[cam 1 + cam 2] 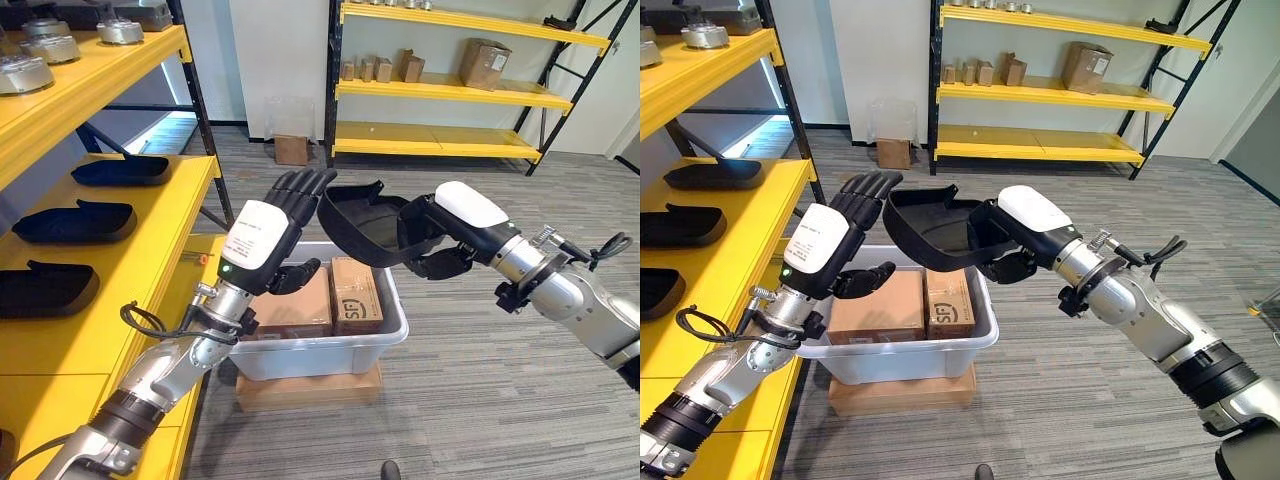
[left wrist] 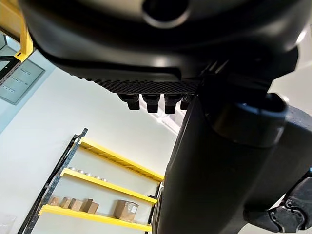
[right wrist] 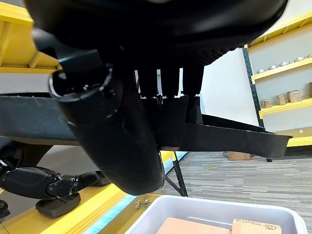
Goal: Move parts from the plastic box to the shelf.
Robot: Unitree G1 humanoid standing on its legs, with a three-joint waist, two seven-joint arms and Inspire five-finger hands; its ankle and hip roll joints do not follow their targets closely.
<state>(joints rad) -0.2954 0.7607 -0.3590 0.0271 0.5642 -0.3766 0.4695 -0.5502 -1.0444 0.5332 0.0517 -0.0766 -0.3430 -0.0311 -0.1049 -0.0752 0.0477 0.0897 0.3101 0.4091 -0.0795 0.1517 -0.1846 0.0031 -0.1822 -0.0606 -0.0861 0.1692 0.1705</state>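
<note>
My right hand (image 1: 440, 240) is shut on a black curved part (image 1: 355, 225), holding it in the air above the white plastic box (image 1: 330, 350). In the right wrist view the fingers (image 3: 168, 117) curl over the black part (image 3: 234, 139). My left hand (image 1: 270, 225) is open just left of the part, its fingers straight and pointing up, its thumb (image 1: 295, 277) over the box. The box holds cardboard cartons (image 1: 355, 295). On the yellow shelf (image 1: 130, 280) at the left lie three similar black parts (image 1: 75, 222).
The box stands on a flat cardboard carton (image 1: 310, 388) on the grey carpet. A higher shelf level (image 1: 90, 75) carries metal parts (image 1: 120, 32). At the back stands another yellow rack (image 1: 450, 90) with cartons; a small carton (image 1: 291, 149) sits by the wall.
</note>
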